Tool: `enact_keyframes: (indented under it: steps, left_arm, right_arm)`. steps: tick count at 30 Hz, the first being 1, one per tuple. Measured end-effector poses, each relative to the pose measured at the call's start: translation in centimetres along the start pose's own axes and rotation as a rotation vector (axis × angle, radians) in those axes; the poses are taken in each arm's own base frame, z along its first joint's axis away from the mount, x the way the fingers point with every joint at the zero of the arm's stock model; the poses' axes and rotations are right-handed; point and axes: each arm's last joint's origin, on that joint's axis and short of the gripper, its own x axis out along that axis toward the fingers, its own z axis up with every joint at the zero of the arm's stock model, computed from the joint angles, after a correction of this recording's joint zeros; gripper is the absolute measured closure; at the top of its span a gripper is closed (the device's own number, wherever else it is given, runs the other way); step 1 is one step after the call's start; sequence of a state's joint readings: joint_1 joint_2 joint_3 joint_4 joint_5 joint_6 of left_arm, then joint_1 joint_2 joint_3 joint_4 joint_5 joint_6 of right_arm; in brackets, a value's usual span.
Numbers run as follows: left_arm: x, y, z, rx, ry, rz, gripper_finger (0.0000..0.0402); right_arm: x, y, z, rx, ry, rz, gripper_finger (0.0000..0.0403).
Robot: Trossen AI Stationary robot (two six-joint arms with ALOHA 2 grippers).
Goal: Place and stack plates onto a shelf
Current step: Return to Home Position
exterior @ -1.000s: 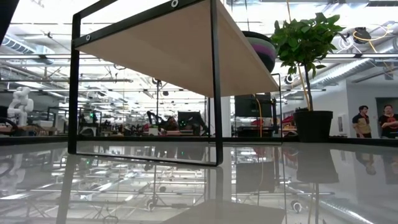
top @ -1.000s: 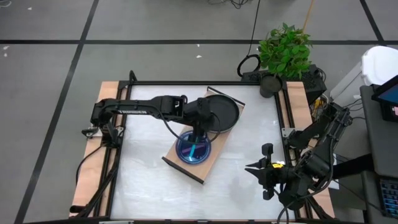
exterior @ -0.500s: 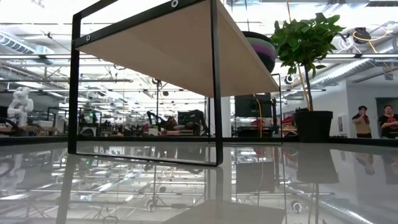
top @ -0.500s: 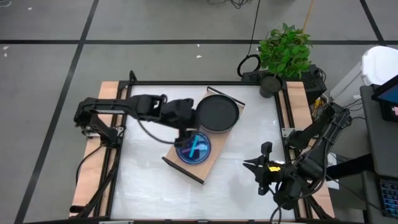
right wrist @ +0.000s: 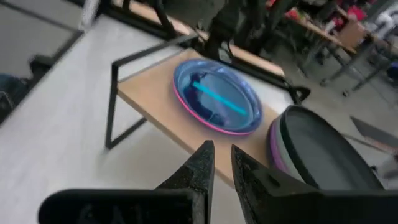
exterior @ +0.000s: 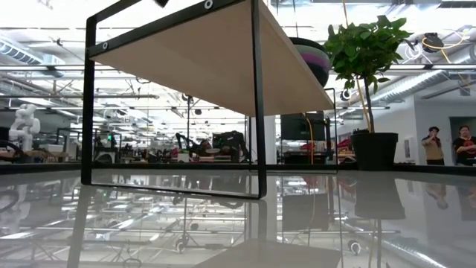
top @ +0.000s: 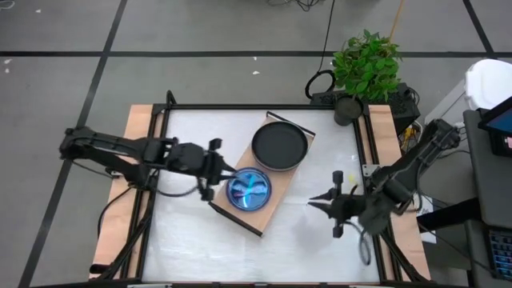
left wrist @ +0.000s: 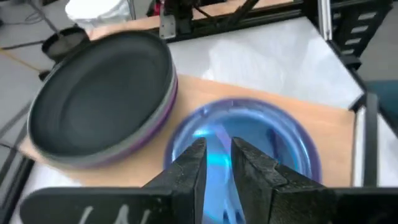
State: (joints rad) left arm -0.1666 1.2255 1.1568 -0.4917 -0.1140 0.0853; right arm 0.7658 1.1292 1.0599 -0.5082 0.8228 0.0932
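The shelf [top: 240,218] stands slantwise mid-table on its black rails; the low view shows its underside [exterior: 193,59]. On it sit a stack of larger plates topped by a black one [top: 279,145] [left wrist: 99,99] [right wrist: 317,155], and a cyan plate [top: 249,190] [left wrist: 249,130] on a pink one [right wrist: 217,93]. My left gripper [top: 230,170] [left wrist: 217,149] hovers just left of the cyan plate, its fingers nearly together and holding nothing. My right gripper [top: 314,202] [right wrist: 222,152] hangs right of the shelf, shut and holding nothing.
A potted plant [top: 366,64] stands beyond the table's far right corner. Black frame rails [top: 152,192] run along the table's sides. Bare white tabletop [top: 304,248] lies near and right of the shelf. People [exterior: 446,145] stand far off in the room.
My left gripper has drawn back from above the cyan plate toward the table's left edge, leaving the plate lying on the shelf. My right gripper has shifted a little toward the far edge and the shelf.
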Motion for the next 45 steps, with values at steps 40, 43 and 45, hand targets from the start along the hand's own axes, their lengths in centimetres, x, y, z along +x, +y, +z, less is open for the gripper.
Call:
enact_keyframes:
  steps: [40,43,45]
  left_arm:
    - [-0.7,-2.3,-16.8,0.001,-0.265,-0.031,0.0397]
    - [-0.6,-2.4,-17.8,-0.001,-0.310,-0.050,0.0398]
    - [-0.6,-2.5,-18.6,-0.009,-0.328,-0.050,0.0398]
  right_arm:
    - [-0.4,-3.5,-16.8,0.046,-0.245,0.128,0.0402]
    - [0.2,-3.2,-17.6,0.048,-0.280,0.136,0.0402]
    - [0.6,-3.1,-18.2,0.054,-0.286,0.121,0.0402]
